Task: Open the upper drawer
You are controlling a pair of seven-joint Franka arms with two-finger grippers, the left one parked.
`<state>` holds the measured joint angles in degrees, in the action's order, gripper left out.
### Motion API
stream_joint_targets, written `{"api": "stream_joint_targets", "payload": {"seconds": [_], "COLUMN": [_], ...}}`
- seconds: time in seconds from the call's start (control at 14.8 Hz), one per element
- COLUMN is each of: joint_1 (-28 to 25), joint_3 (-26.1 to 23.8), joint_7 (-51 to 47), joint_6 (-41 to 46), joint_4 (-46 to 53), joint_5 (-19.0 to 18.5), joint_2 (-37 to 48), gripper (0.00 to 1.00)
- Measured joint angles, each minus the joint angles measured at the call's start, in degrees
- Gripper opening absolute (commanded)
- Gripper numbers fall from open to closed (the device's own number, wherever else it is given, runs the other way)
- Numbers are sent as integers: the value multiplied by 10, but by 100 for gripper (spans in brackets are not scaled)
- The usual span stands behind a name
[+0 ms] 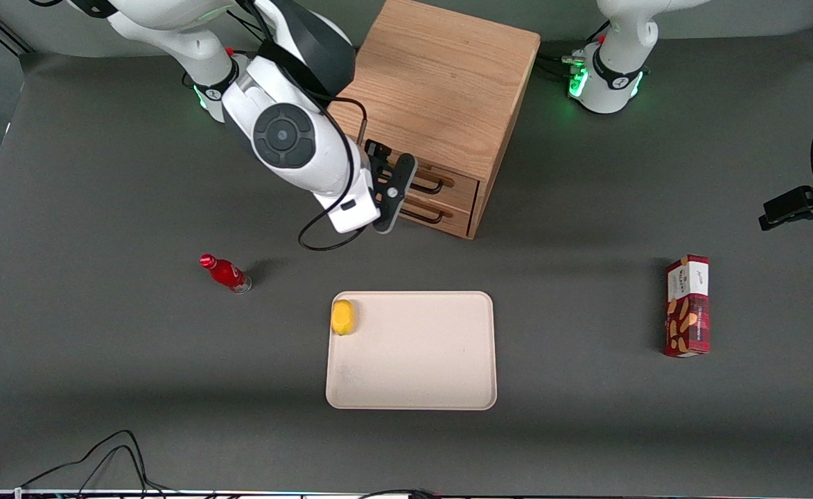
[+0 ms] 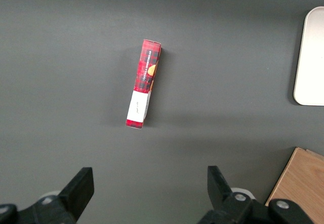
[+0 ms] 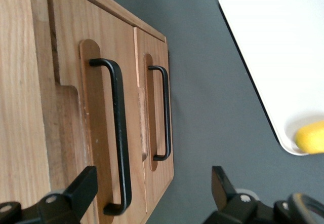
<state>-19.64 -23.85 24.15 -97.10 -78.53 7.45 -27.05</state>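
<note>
Beige tray (image 1: 413, 360), spread gripper (image 3: 152, 193) front upper drawer (image 3: 96, 133).

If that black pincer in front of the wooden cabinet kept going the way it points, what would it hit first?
Most likely the upper drawer: the open pincer faces the cabinet front, with that drawer's black handle lying between its fingers. Depth is hard to judge, but the handle looks first in line.

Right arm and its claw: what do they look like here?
The right arm has glossy white shells with dark grey joint sections and a round grey cap. A green light ring glows at its base, and a black cable loops beneath the wrist. Its claw, in front of the upper drawer, has black fingers.
</note>
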Motion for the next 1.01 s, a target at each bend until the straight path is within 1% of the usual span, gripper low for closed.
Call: {"api": "stream_joint_targets", "payload": {"seconds": [0.54, 0.88, 1.01], "joint_1": [-35, -38, -38], "joint_3": [0, 1, 1], "joint_7": [33, 38, 40], "joint_6": [-9, -17, -17], "joint_4": [-1, -2, -2], "joint_5": [-26, -38, -48], "joint_2": [-20, -27, -29], "gripper": [100, 100, 100]}}
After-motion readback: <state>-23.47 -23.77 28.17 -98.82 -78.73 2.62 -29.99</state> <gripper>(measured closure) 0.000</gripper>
